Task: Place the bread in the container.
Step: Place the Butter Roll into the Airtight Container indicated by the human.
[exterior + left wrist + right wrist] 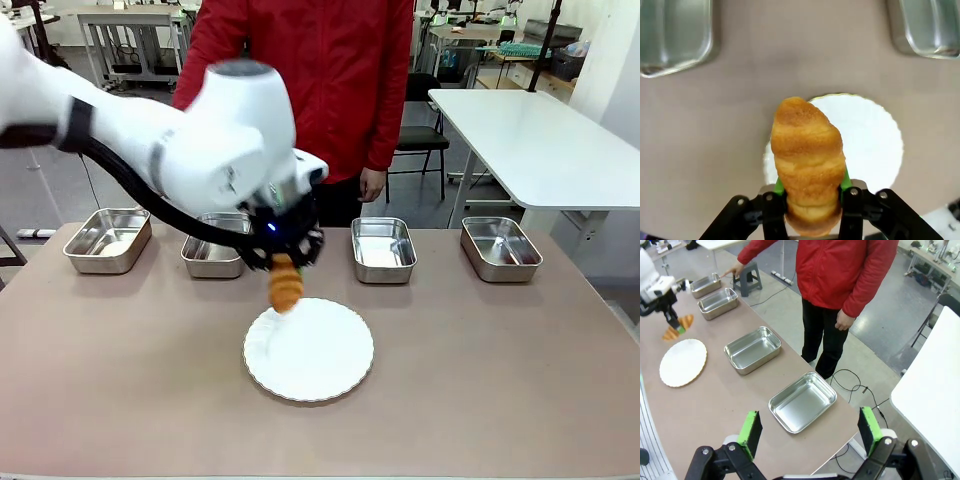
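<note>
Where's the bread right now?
The bread hangs clamped in the left gripper, lifted just over the white plate's far-left rim, near the second tray from the left.

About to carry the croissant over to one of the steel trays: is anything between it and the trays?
Nothing visible. The left gripper holds the bread raised over the white plate's rim. Bare tabletop lies between the plate and the row of trays, and the nearest container looks empty. The person's hand points at the far-left tray.
</note>
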Available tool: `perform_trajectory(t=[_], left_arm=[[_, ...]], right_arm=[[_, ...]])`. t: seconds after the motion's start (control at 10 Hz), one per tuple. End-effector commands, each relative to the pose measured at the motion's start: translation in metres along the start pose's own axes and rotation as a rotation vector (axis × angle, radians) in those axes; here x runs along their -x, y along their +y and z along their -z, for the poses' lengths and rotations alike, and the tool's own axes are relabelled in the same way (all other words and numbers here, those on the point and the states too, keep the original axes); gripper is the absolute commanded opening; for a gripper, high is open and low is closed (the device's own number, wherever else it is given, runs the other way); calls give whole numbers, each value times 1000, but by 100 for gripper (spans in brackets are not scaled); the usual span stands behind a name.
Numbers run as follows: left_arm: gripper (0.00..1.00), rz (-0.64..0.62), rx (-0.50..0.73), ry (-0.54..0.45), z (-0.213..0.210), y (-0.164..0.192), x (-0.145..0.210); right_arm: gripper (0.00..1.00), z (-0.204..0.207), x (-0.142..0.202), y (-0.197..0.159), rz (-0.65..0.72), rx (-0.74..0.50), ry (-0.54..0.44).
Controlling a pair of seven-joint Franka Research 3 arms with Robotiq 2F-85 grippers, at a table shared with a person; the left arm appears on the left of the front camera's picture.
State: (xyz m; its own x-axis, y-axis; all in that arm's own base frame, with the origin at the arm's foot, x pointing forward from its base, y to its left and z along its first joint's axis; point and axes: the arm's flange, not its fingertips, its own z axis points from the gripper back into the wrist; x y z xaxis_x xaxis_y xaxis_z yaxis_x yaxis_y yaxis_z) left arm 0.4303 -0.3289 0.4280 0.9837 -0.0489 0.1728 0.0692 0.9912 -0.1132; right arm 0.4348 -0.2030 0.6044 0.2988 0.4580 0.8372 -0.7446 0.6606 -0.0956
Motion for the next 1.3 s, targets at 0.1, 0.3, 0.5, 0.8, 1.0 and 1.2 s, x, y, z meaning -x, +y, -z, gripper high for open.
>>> perform_trajectory(t=[0.1,0.3,0.5,0.8,1.0,1.2], left_arm=[[41,155,-118,7,-45,107,-39],[41,133,-69,-2,-56,165,-58],[41,129,-90,16,-58,160,-55],[41,129,-90,16,-58,160,-55],[41,106,-89,23,-57,189,-68],[41,119,-106,-14,-57,243,-87]], right_arm=[[100,0,-2,1,-3,-2,-2],[100,0,-2,1,-3,-2,-2],[100,0,-2,1,-3,-2,-2],[100,0,-2,1,-3,-2,-2],[100,0,-2,1,-3,-2,-2],[100,0,-2,1,-3,-2,-2]])
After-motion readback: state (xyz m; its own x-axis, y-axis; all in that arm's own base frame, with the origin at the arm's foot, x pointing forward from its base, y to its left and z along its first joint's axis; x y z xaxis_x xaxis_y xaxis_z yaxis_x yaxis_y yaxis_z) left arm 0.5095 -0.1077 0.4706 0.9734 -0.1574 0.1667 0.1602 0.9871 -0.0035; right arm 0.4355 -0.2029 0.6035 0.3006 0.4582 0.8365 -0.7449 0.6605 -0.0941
